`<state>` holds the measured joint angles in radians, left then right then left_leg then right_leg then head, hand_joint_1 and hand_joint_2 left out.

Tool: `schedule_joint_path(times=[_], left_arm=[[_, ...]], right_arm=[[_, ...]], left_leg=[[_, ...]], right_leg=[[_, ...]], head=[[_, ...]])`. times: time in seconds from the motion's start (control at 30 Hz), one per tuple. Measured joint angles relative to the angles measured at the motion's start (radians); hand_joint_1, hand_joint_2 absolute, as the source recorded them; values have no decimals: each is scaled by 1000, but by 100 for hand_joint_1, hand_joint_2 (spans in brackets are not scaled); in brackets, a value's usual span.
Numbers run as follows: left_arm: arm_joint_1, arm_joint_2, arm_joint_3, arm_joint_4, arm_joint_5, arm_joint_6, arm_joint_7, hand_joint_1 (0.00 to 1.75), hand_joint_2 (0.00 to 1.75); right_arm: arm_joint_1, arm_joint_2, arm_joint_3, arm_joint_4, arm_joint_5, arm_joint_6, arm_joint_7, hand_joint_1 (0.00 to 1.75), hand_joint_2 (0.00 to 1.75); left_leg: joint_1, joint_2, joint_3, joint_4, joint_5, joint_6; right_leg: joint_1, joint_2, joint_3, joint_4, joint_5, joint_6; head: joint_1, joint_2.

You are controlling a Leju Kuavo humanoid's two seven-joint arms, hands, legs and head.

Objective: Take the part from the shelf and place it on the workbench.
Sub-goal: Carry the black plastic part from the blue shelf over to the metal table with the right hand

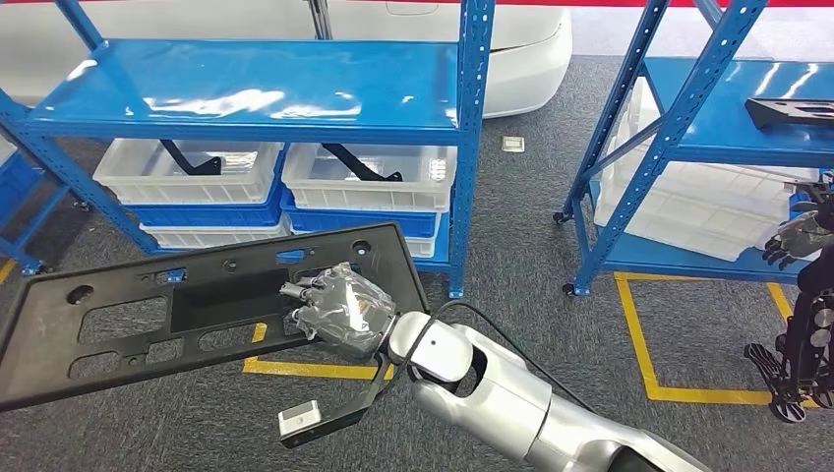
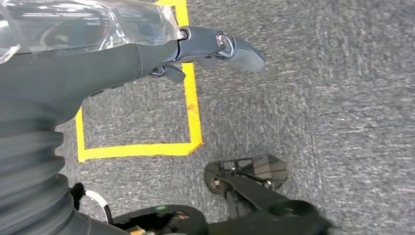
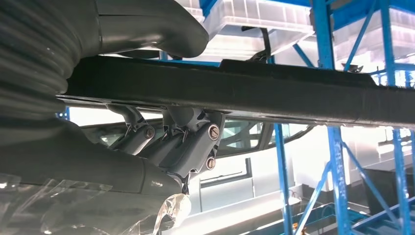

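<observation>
Head view: one big black part [image 1: 187, 310] sits at the lower left, held by the right hand [image 1: 339, 310]; its fingers [image 3: 188, 142] clamp the edge. Two blue shelves [image 1: 266, 88] stand behind. The left hand [image 2: 147, 49] looks empty, maybe.

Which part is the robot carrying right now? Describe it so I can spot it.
In the head view, look below the blue shelf, over the grey floor. The right hand grips a flat black panel, long, with cut-out holes, far larger than the curved black pieces in the white bins.

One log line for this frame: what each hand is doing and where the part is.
right hand: grips black panel, clear of blue shelf | left hand: holds nothing, over carpet | workbench placement: not yet done
</observation>
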<state>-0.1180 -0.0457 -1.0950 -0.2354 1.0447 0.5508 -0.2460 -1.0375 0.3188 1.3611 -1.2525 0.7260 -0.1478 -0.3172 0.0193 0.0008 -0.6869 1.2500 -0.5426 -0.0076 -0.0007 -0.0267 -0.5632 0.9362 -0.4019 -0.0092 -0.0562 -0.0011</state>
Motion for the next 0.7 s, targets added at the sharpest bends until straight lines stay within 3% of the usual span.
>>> schedule_joint_path(times=[0.03, 0.1, 0.17, 0.2, 0.27, 0.33, 0.43, 0.47, 0.5, 0.53, 0.57, 0.63, 0.7], left_arm=[[1, 1, 0, 0, 0, 0, 0, 0, 175], [-1, 2, 0, 0, 0, 0, 0, 0, 175], [-4, 2, -1, 0, -1, 0, 0, 0, 175], [-5, 2, -1, 0, -1, 0, 0, 0, 175], [-4, 2, -1, 0, -1, 0, 1, 0, 175], [-3, 2, -1, 0, -2, 0, 3, 0, 175], [-5, 3, -2, 0, -4, 0, 7, 0, 175], [-4, 3, -2, 0, -4, 0, 8, 0, 175], [-3, 3, -2, 0, -4, 0, 8, 0, 175], [-3, 3, -2, 0, -4, 0, 8, 0, 175], [-3, 3, -2, 0, -5, 0, 8, 0, 175], [-5, 3, -2, 0, -6, 0, 8, 0, 175], [-8, 3, -2, 0, -7, 0, 8, 0, 175]], right_arm=[[1, 0, 0, 0, 2, 0, 1, 175, 175], [1, 1, -1, 0, 5, -1, 3, 175, 175], [1, 2, -2, 0, 6, -2, 6, 175, 175], [1, 3, -3, 0, 6, -2, 7, 175, 175], [1, 4, -3, 0, 7, -3, 9, 175, 175], [1, 4, -3, 0, 10, -3, 11, 175, 175], [3, 3, -4, 2, 14, -4, 14, 175, 175], [5, 3, -4, 3, 15, -5, 15, 175, 175], [7, 3, -4, 4, 16, -5, 15, 175, 175], [9, 3, -4, 5, 17, -5, 16, 175, 175], [9, 3, -4, 6, 18, -5, 16, 175, 175], [9, 3, -4, 7, 18, -6, 17, 175, 175], [8, 4, -5, 9, 18, -8, 18, 175, 175]], left_leg=[[2, 2, 13, -26, 22, -3], [3, 23, 83, -171, 90, -6], [-1, 42, 129, -277, 128, 4], [-3, 44, 132, -291, 130, 12], [-6, 27, 126, -292, 137, 28], [-4, 12, 122, -295, 145, 41], [-2, -11, 115, -296, 152, 52], [-2, -20, 113, -296, 153, 53], [-2, -30, 112, -296, 154, 53], [-1, -41, 112, -295, 155, 53], [-1, -53, 112, -295, 155, 52], [-1, -75, 111, -294, 158, 47], [1, -95, 101, -293, 164, 36]], right_leg=[[0, -5, 0, 1, 0, 1], [0, -17, -1, 7, -3, 5], [5, -27, -5, 16, -7, 14], [8, -31, -8, 18, -7, 18], [10, -43, -12, 20, -6, 25], [5, -29, -25, 51, -34, 35], [-1, 14, -100, 239, -141, 46], [-1, 18, -124, 300, -164, 47], [-2, 20, -133, 327, -167, 46], [-3, 22, -124, 315, -152, 45], [-4, 28, -95, 261, -120, 43], [-10, 76, -22, 113, -58, 37], [-12, 116, 12, 34, -38, 34]], head=[[0, 0], [0, 0], [0, 0], [0, 0], [0, 0], [1, 0], [1, 0], [0, 0], [0, 0], [0, 0], [0, 0], [0, 0], [0, 0]])
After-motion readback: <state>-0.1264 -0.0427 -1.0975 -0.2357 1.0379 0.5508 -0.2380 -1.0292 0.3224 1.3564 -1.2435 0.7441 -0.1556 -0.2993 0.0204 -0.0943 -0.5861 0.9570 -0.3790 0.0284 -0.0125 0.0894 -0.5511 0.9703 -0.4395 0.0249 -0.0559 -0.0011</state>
